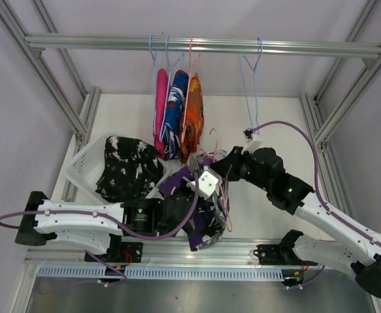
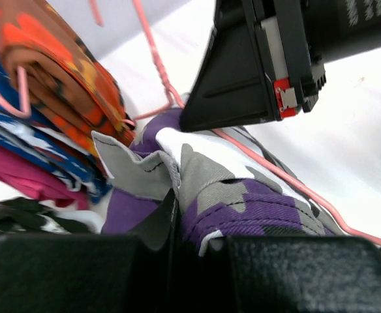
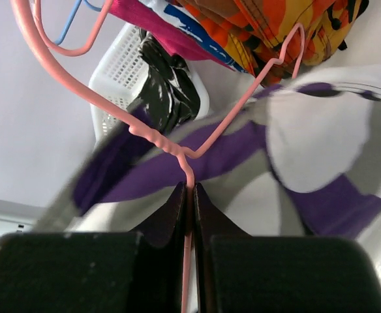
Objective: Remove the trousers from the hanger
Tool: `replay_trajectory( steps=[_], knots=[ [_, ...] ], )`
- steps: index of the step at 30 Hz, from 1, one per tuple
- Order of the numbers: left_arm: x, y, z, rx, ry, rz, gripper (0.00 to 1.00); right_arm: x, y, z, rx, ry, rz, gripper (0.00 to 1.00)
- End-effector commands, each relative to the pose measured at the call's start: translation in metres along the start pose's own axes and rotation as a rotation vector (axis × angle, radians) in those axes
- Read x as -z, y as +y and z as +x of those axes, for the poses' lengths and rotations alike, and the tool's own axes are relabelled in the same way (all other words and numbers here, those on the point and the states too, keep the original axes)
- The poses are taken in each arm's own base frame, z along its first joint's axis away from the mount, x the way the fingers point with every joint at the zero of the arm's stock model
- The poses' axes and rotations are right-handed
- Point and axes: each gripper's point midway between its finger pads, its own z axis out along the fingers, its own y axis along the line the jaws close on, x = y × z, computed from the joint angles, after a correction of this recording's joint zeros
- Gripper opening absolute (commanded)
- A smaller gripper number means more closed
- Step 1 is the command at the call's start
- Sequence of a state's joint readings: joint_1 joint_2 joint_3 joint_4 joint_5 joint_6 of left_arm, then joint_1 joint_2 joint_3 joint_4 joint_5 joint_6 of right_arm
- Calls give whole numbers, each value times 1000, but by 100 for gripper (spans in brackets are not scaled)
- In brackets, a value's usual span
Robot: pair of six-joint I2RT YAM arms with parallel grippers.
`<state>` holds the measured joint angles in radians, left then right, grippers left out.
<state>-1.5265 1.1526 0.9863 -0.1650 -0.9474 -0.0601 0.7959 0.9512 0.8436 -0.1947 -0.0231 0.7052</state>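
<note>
**Left end effector** [image 2: 176,218]: fingers pressed together on a fold of the dark purple-white patterned trousers [image 2: 243,195], with the cloth pinched between the black pads.

**Left arm** [image 1: 79,218]: lies low along the near edge of the desk [image 1: 269,124], reaching right to the centre with the wrist turned toward the far side.

**Right end effector** [image 3: 189,195]: fingers pinched on the thin wire of the pink hanger [image 3: 158,140], just below its twisted neck. In the left wrist view it sits just above the purple cloth.

**Right arm** [image 1: 327,212]: rises from the near right corner with the elbow lifted and the forearm angled left toward the centre.

**Dark purple-white patterned trousers:** bunched at centre near, between the two end effectors and below the rail [image 1: 203,45]. The pink hanger's wire runs across the cloth, and the hanger is off the rail.

**Pink trousers** [image 1: 160,107], **blue-white-red patterned trousers** [image 1: 174,114], **orange trousers** [image 1: 192,117]: hang side by side on hangers from the rail, far centre-left, pressed against one another.

**Black trousers with white specks** [image 1: 128,166]: heaped in the white basket [image 1: 86,163], left of centre on the desk.

**Blue hanger** [image 1: 252,91]: bare wire on the rail, right of the hanging garments and apart from them.
</note>
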Motion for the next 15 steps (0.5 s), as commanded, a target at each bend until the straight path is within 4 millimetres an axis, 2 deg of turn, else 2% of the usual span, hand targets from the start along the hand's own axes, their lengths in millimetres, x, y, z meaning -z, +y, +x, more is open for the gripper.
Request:
replay_trajectory(
  steps=[1,5,9,13,15],
  knots=[
    [27,43,-89,171,-188,-79,1,-4,-14,11,-5,9,33,0],
    [34,52,-87,146,-181,-99,1,-3,-22,18,-21,17,48,0],
    [36,56,-72,105,-143,-117,1,3,-35,21,-30,-10,88,0],
    [37,43,-34,127,-53,-87,1,12,-43,22,-22,-19,113,0],
    [37,34,1,80,15,-70,1,15,-39,17,-14,-33,104,0]
  ],
)
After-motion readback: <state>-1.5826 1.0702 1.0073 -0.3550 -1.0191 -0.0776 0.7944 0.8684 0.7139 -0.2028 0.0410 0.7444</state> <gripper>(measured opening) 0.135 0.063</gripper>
